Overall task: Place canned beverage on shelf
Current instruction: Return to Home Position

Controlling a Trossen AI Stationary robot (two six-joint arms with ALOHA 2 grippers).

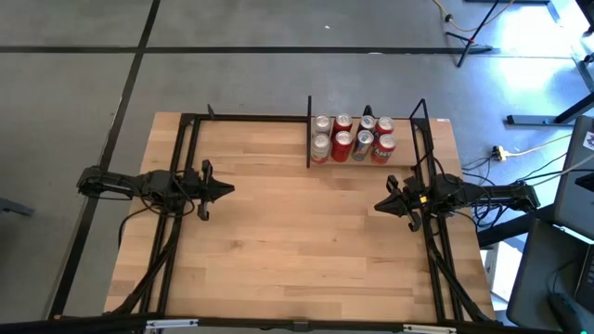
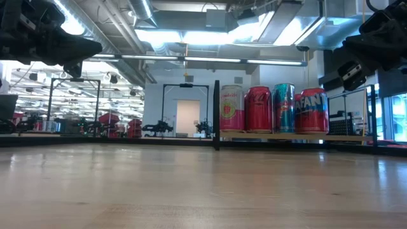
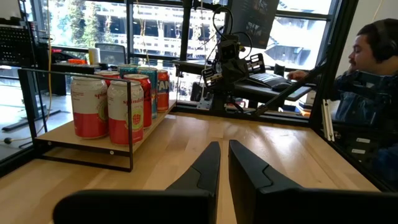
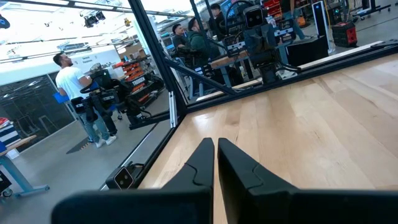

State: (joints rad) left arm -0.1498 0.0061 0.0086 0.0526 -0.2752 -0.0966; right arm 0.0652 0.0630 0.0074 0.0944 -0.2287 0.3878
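**A:** What was the largest thing there?

**B:** It was the table [image 1: 278,250], made of light wood with a black frame around it. Both hands hung above it. They were well apart and pointed toward each other.

**A:** And the shelf?

**B:** The shelf [image 3: 62,138] stood at the far edge of the table. It was near the right hand [image 1: 382,205], a little to the side of it toward that far edge. From the left hand [image 1: 223,189] it was well apart, ahead of it and also off toward the far edge.

**A:** Was somebody in the room?

**B:** Yes, a person in a dark jacket [image 3: 364,106] sat beyond the table, on the side of the right hand.

**A:** How were the hands?

**B:** Each hand had its two fingers drawn together, with only a thin slit between them. Neither hand held anything, and neither touched the shelf.

**A:** Where were the drinks?

**B:** Eight cans stood upright on the shelf, in two rows of four, close against each other. I count the pairs from the end nearer to the left hand. First came the two white-and-pink cans [image 1: 320,147], then the two plain red cans [image 1: 342,144], and then the two blue cans [image 1: 364,145]. Last came the two red cans with white letters [image 1: 383,147], at the end nearest to the right hand.
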